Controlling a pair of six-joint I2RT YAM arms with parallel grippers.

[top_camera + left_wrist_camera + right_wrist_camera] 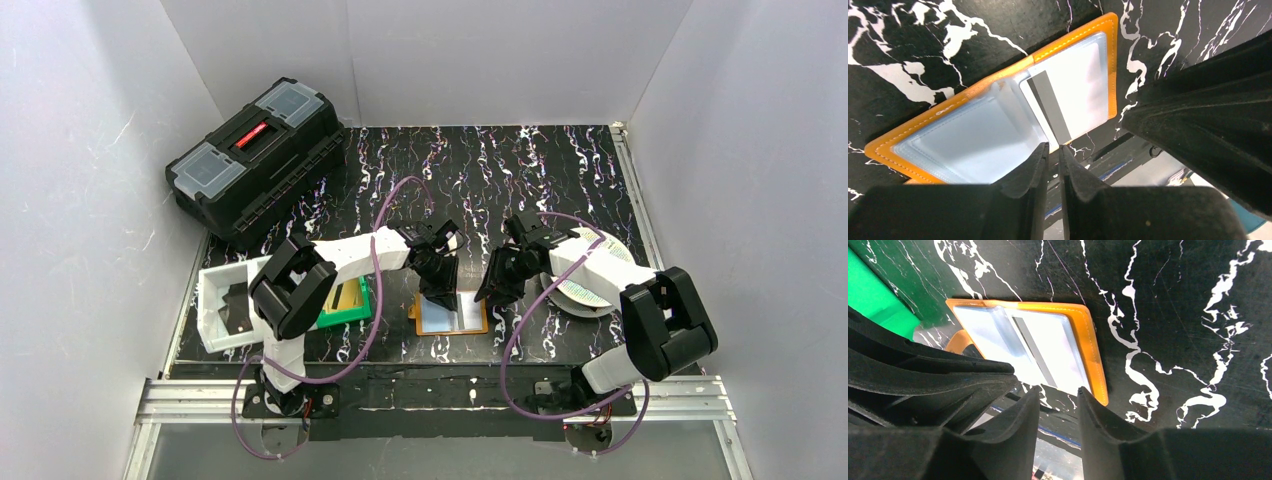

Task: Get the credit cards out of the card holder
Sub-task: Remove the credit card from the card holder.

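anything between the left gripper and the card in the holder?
No separate object. The left gripper sits at the near edge of the open card holder, right by the striped card. That card appears to lie under the clear pocket film, its only cover. The right gripper is alongside, not between.

open table (pixel 480 170) beyond card holder (pixel 455 318), green bin (pixel 347 320) left

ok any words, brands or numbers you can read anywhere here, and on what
No text is readable in any view.
Red label on the black toolbox: too small to read.
Credit card in the card holder: only a grey stripe shows, no print.
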